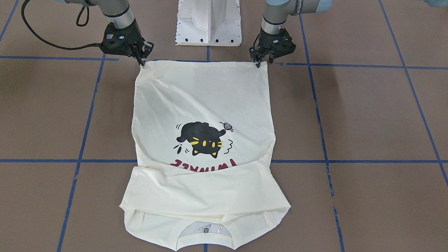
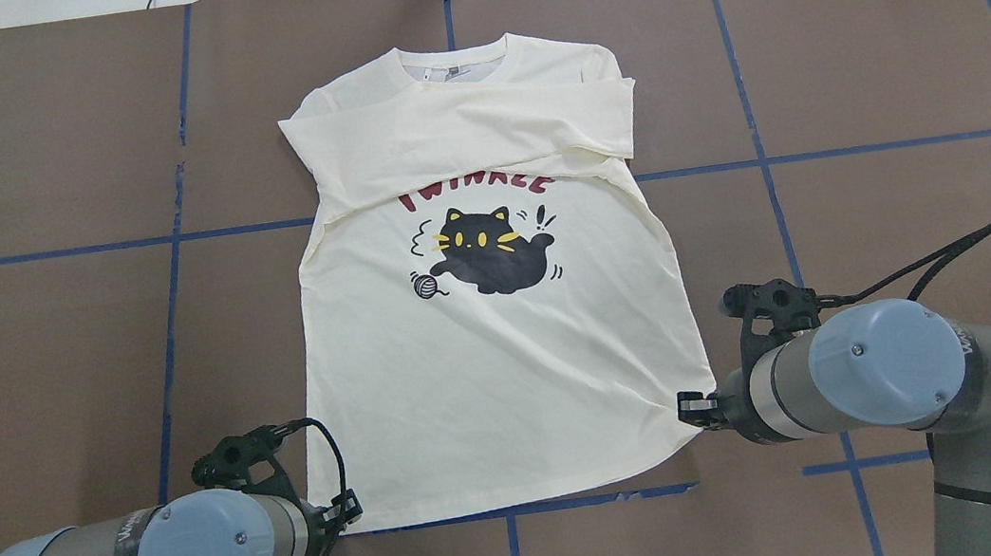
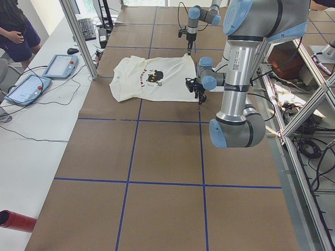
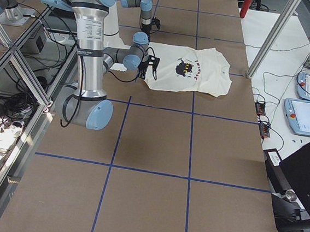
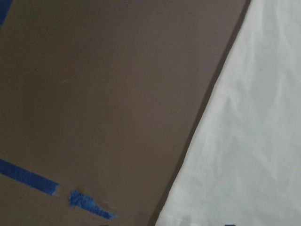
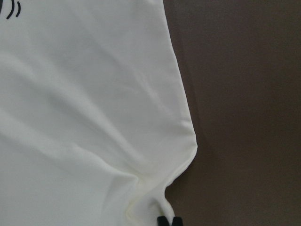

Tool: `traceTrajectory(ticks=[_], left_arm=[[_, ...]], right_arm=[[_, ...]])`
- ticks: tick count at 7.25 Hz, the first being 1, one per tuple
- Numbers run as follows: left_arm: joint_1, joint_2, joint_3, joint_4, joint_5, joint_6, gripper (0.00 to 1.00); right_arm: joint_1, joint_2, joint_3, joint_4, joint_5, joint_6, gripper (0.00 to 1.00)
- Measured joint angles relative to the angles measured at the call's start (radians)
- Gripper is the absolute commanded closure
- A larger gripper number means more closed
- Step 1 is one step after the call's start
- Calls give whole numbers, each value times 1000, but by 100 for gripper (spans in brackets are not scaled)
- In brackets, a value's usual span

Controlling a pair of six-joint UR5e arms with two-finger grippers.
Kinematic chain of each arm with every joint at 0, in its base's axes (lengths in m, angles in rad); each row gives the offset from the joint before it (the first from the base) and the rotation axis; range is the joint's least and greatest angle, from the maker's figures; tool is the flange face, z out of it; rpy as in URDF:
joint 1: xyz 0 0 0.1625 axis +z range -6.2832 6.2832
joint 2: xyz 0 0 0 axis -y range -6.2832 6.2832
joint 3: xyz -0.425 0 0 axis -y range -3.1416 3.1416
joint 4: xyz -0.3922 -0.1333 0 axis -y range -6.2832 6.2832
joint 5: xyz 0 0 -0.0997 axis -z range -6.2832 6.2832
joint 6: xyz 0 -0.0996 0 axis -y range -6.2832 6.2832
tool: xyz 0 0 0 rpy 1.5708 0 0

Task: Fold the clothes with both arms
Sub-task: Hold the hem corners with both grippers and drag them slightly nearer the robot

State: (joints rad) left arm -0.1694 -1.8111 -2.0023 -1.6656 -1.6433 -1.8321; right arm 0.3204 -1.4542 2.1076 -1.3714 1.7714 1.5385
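Note:
The cream T-shirt [image 1: 202,95] lies flat and print-up on the brown table, its black cat and red lettering showing and both sleeves folded across the chest [image 2: 458,135]. The collar points away from the robot and the hem lies nearest it. My left gripper [image 1: 261,63] is closing on the hem corner on the robot's left [image 2: 336,519]. Its fingers stay outside the left wrist view, which shows only the shirt's edge [image 5: 254,141]. My right gripper [image 1: 142,62] is shut on the other hem corner, where the cloth bunches at its fingertips [image 6: 168,221].
The white pedestal base [image 1: 209,19] stands just behind the hem, between the two arms. Blue tape lines [image 2: 165,240] grid the brown table cover. In the side views, tablets [image 3: 57,65] lie on a white bench and a person [image 3: 15,26] stands at the edge.

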Motion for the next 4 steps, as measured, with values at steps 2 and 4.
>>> traceTrajectory(ticks=[2,4], left_arm=[[-6,-3,-2,1,-1,1,63],[-18,-3,-3,1,-1,4,87]], right_arm=[[5,0,0,-1,3,-1,100],[11,-1,0,0,9,-1,100]])
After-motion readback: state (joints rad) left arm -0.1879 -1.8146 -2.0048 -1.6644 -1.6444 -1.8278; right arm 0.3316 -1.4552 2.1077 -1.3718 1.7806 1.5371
